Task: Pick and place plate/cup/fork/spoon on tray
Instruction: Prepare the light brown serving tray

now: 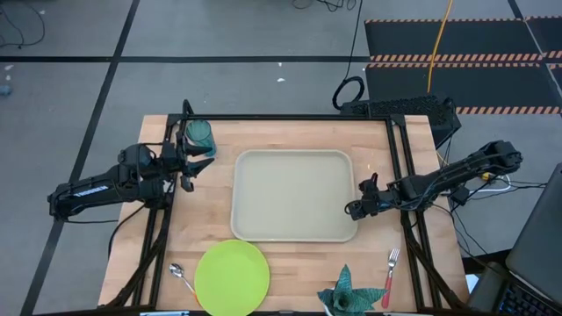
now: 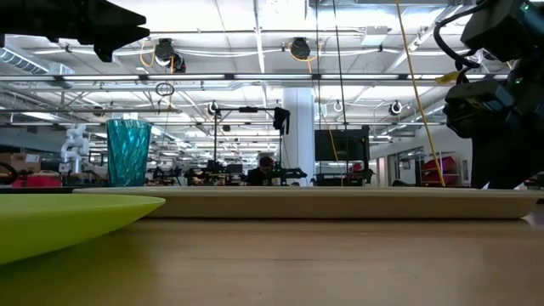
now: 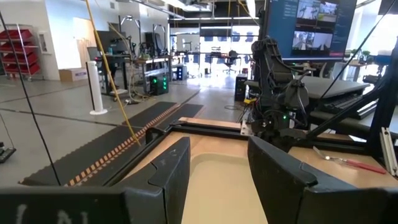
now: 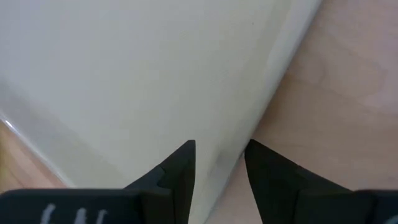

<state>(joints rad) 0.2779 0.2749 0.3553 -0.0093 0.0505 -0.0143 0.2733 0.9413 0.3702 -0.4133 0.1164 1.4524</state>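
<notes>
- Near table edge: plate (image 1: 232, 276) flat. Spoon (image 1: 182, 278) beside it on the left arm's side, bowl toward the far edge, handle slanting nearer. Fork (image 1: 389, 276) on the right arm's side, tines pointing away.
- Tray (image 1: 292, 195) at mid-table, long axis across, empty.
- Right gripper (image 1: 355, 208) at the tray's near corner rim, jaws slightly parted, holding nothing.
- Left gripper (image 1: 187, 168) near the cup (image 1: 199, 135), which stands upright; jaws apart, empty.

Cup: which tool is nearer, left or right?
Left. The left tool is open beside the cup at the table's far left corner. The right tool sits across the tray, at the rim of its right edge.
</notes>
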